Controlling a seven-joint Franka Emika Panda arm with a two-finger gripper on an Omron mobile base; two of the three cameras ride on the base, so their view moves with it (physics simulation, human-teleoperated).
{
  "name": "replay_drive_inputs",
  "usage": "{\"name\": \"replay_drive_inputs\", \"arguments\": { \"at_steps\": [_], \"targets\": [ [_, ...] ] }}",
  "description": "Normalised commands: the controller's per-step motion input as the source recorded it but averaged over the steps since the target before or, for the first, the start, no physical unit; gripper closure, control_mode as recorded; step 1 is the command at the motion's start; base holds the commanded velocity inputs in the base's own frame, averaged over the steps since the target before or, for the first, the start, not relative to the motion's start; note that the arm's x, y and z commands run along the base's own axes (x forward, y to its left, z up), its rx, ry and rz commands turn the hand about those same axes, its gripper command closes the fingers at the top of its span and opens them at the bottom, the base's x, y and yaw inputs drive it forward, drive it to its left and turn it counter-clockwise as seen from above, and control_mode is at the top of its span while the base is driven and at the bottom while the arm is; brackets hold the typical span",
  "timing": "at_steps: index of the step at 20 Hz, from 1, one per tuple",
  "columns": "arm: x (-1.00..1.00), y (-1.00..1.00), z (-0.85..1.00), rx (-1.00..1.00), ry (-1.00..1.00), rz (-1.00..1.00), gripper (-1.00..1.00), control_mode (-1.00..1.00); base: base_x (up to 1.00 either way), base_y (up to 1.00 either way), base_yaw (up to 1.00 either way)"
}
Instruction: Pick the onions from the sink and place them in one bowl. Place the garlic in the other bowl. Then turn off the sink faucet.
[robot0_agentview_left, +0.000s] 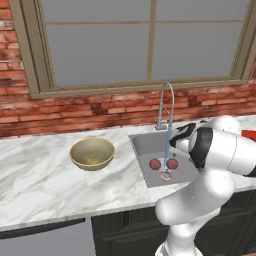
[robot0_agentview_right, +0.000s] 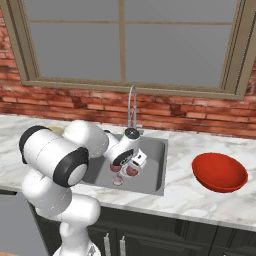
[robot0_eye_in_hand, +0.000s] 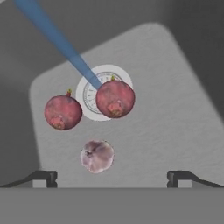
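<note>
The 2 onions lie on the floor of the sink (robot0_eye_in_hand: 175, 109), side by side and apart. In the hand view, one onion (robot0_eye_in_hand: 115, 98) sits over the round drain (robot0_eye_in_hand: 89, 94), partly covering it, and the other onion (robot0_eye_in_hand: 63, 112) rests just beside the drain's rim. Each is near round with no clear long axis; each shows a small yellow-red stem tip at its upper edge in that view and a paler patch on its lower face. The garlic (robot0_eye_in_hand: 97, 155) lies near both onions, touching neither, between them and the fingertips (robot0_eye_in_hand: 43, 177); it is slightly flattened, with a dark spot facing the camera on its left side.

A blue stream of water (robot0_eye_in_hand: 57, 41) runs slantwise across the hand view and ends at the onion on the drain. In the left base view it drops from the spout of the sink faucet (robot0_agentview_left: 166, 102), which stands upright behind the basin on the marble worktop (robot0_agentview_left: 45, 185).

The gripper (robot0_eye_in_hand: 113, 177) hangs over the sink, looking down into it, with its jaws spread wide and nothing between them.

The yellowish-tan bowl (robot0_agentview_left: 92, 153) stands upright on the worktop left of the sink, well apart from it. The red bowl (robot0_agentview_right: 219, 172) stands upright on the worktop right of the sink.
</note>
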Motion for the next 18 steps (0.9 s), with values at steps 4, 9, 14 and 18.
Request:
{"name": "replay_drive_inputs", "arguments": {
  "at_steps": [4, 9, 14, 18],
  "targets": [
    [0.22, -0.09, -0.2, 0.01, 0.0, -0.02, -1.0, -1.0, 0.0, 0.0, 0.0],
    [0.26, -0.03, -0.23, 0.01, 0.0, -0.02, -1.0, -1.0, 0.0, 0.0, 0.0],
    [0.25, -0.02, -0.26, 0.01, 0.0, -0.01, -1.0, -1.0, 0.0, 0.0, 0.0],
    [0.2, 0.0, -0.3, 0.01, 0.0, 0.0, -1.0, -1.0, 0.0, 0.0, 0.0]
  ]
}}
